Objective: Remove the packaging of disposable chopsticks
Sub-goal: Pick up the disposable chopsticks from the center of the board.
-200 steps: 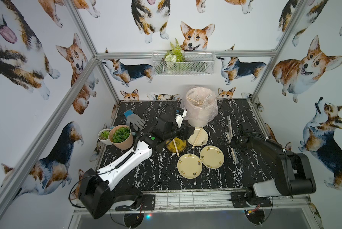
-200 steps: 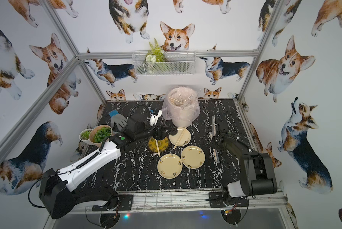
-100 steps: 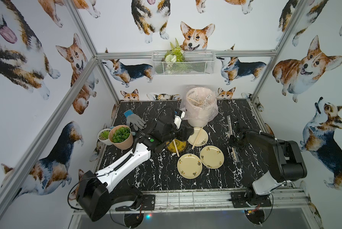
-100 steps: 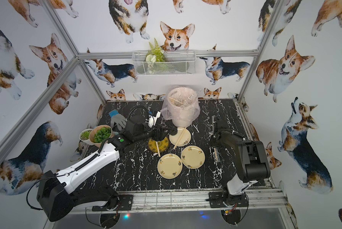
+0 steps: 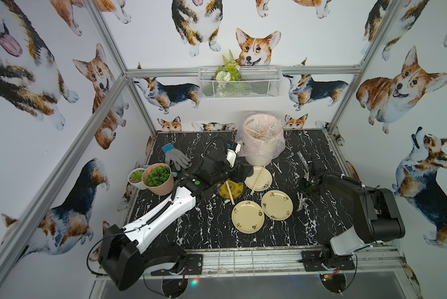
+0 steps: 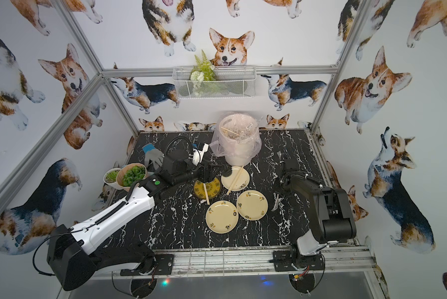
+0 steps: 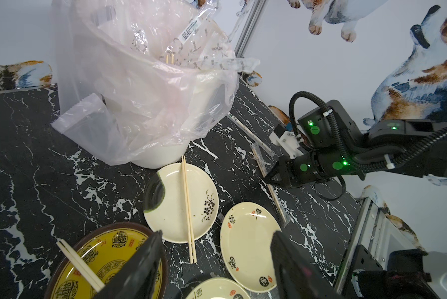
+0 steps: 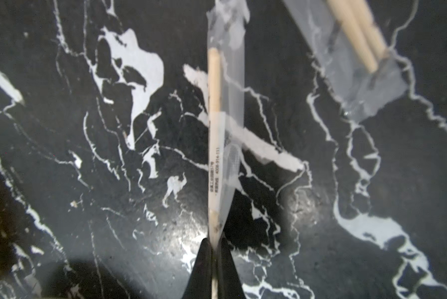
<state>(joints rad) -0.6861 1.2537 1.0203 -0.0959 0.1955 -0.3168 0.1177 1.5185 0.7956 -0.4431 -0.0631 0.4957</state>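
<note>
My right gripper [image 8: 213, 246] pinches the packaging [image 8: 233, 85] near the desk's [image 8: 87, 181] right edge. The packaging and the chopsticks [image 8: 214, 85] inside it extend straight ahead of the jaws. My left gripper [image 7: 217, 234] stands spread and empty.

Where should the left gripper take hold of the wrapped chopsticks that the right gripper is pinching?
Probably at the empty end of the clear sleeve, beyond the stick tip: flat film, no wood. Approach from above, opposite the right gripper, so pulling strips the sleeve lengthwise.
</note>
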